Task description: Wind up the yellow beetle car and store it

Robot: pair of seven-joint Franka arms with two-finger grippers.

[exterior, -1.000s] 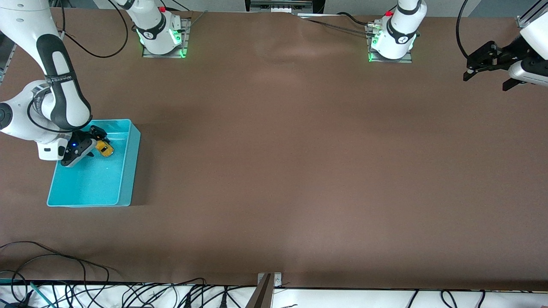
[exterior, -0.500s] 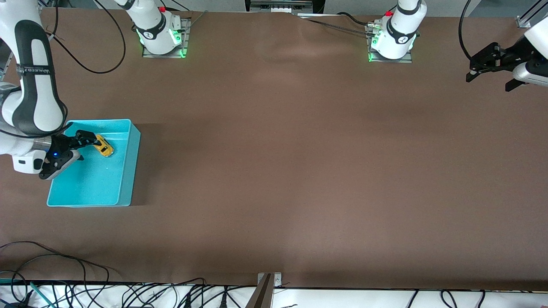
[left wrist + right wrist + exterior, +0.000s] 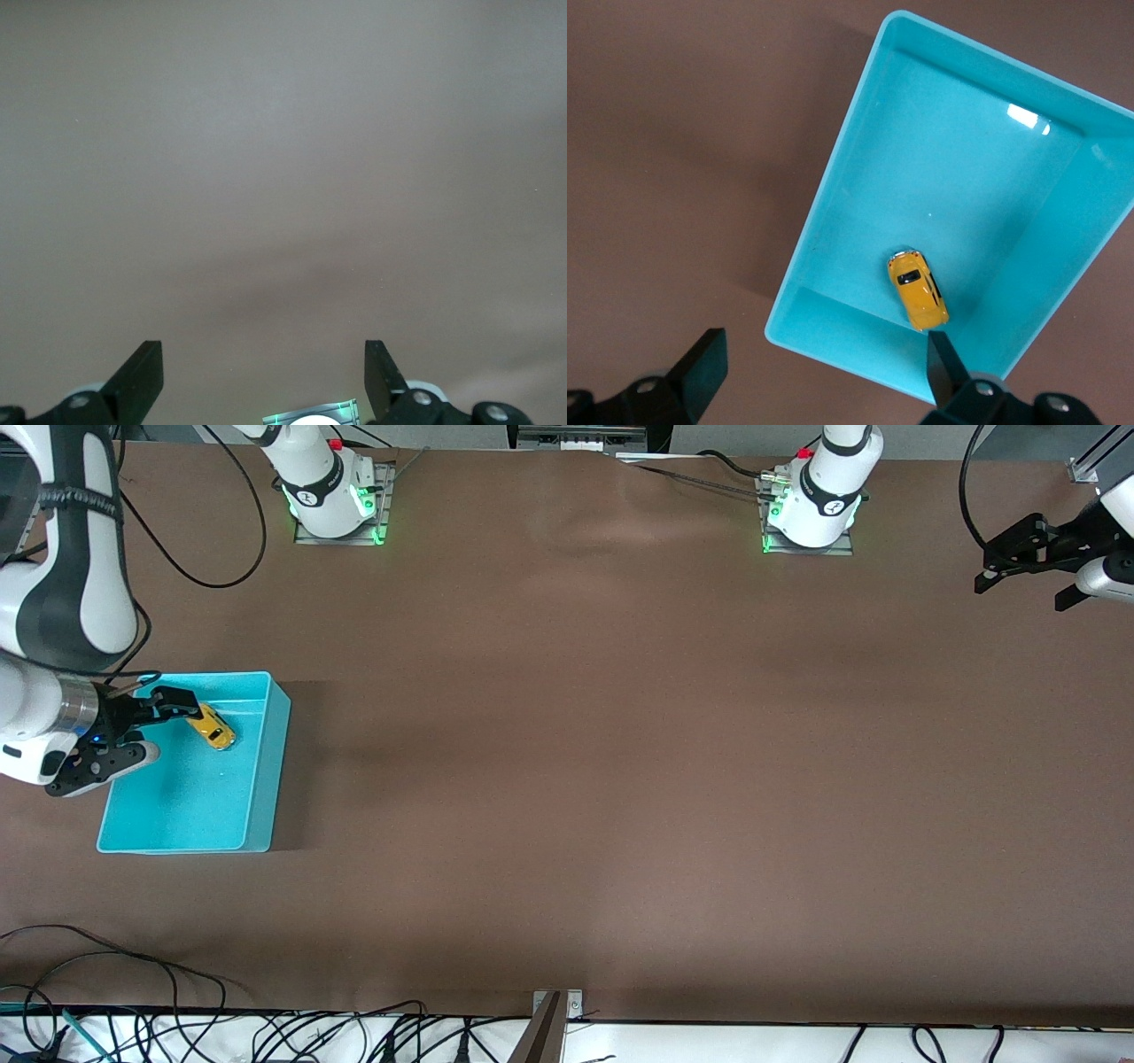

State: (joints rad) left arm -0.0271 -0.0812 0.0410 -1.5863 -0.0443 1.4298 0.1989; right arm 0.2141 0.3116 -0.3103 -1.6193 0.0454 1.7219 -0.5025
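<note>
The yellow beetle car point(image 3: 213, 731) lies in the turquoise bin point(image 3: 266, 779), in the part of it farther from the front camera. My right gripper point(image 3: 168, 728) is open and empty, up over the bin's rim on the right arm's end, apart from the car. In the right wrist view the car point(image 3: 918, 289) rests on the floor of the bin point(image 3: 833, 177), with the open right gripper point(image 3: 824, 350) above the bin's edge. My left gripper point(image 3: 1023, 593) is open and empty, held in the air at the left arm's end of the table; the left wrist view shows the left gripper point(image 3: 261, 354) over bare brown table.
The brown table point(image 3: 620, 779) spreads between the two arms. The arm bases point(image 3: 332, 509) point(image 3: 811, 518) stand at the table's edge farthest from the front camera. Cables point(image 3: 177, 1027) lie along the nearest edge. A metal bracket point(image 3: 554, 1014) sits there at mid-table.
My right gripper has drawn back from the car toward the right arm's end of the bin and risen. The car has stayed in the bin. My left gripper has drifted slightly outward.
</note>
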